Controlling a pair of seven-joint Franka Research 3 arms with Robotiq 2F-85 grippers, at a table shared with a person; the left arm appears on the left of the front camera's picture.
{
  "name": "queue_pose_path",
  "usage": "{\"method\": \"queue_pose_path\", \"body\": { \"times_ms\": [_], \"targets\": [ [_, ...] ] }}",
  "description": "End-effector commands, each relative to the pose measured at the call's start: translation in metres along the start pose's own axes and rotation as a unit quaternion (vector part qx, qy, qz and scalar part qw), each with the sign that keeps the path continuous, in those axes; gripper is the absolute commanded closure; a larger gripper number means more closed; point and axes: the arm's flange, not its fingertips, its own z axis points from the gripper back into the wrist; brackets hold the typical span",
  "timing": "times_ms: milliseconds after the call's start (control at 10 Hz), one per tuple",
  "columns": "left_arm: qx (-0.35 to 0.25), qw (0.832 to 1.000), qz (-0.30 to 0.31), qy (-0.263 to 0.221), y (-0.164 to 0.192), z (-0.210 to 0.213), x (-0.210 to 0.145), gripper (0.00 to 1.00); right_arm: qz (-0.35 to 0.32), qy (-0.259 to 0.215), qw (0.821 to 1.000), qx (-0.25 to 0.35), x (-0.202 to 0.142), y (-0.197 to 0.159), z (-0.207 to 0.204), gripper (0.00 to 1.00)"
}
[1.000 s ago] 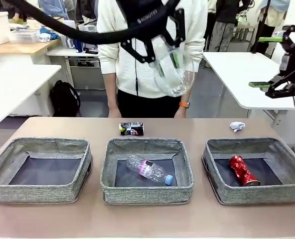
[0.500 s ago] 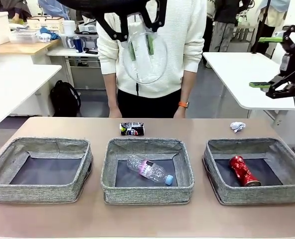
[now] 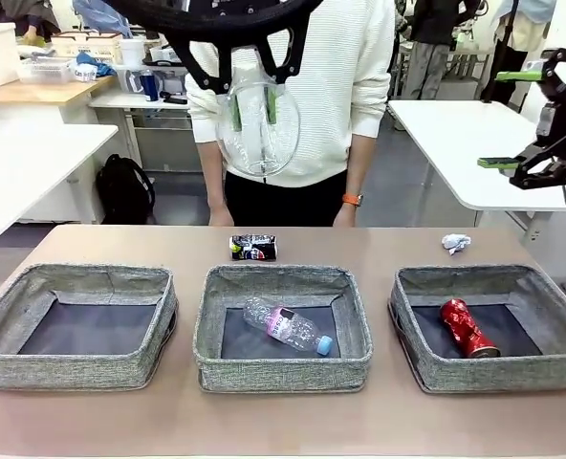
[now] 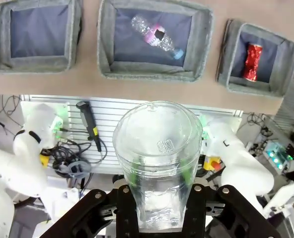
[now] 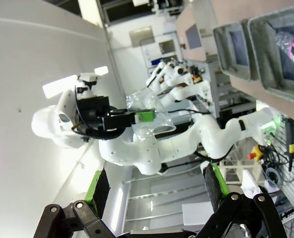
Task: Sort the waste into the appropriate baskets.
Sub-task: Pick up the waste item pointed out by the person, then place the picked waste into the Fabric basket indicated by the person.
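High above the tabletop, the left tool grips the clear plastic cup. Plastic likely belongs with the clear pink-labelled blue-capped bottle in the middle grey woven basket: descend low before letting go. Right tool hangs wide open, empty.

Three baskets stand in a row near on the table: left basket, middle basket, right basket. A bottle lies in the middle basket, a can in the right. A second can lies just behind the middle basket, a paper ball behind the right. High over the near middle, the left gripper holds a cup.
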Motion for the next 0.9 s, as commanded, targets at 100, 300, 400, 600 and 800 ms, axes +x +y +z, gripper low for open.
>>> {"method": "queue_pose_path", "body": {
  "times_ms": [100,300,400,600,800],
  "targets": [
    [-0.010,1.000,0.002,-0.004,0.0021,0.0037,-0.0049,0.66,0.005,0.002,1.000,0.002,-0.0003,0.0021,0.0004,0.00],
    [-0.010,1.000,0.002,-0.004,0.0021,0.0037,-0.0049,0.66,0.005,0.002,1.000,0.002,-0.0003,0.0021,0.0004,0.00],
    [-0.010,1.000,0.002,-0.004,0.0021,0.0037,-0.0049,0.66,0.005,0.002,1.000,0.002,-0.0003,0.0021,0.0004,0.00],
    [-0.010,1.000,0.002,-0.004,0.0021,0.0037,-0.0049,0.66,0.005,0.002,1.000,0.002,-0.0003,0.0021,0.0004,0.00],
    [-0.010,1.000,0.002,-0.004,0.0021,0.0037,-0.0049,0.66,0.005,0.002,1.000,0.002,-0.0003,0.0021,0.0004,0.00]
  ]
}}
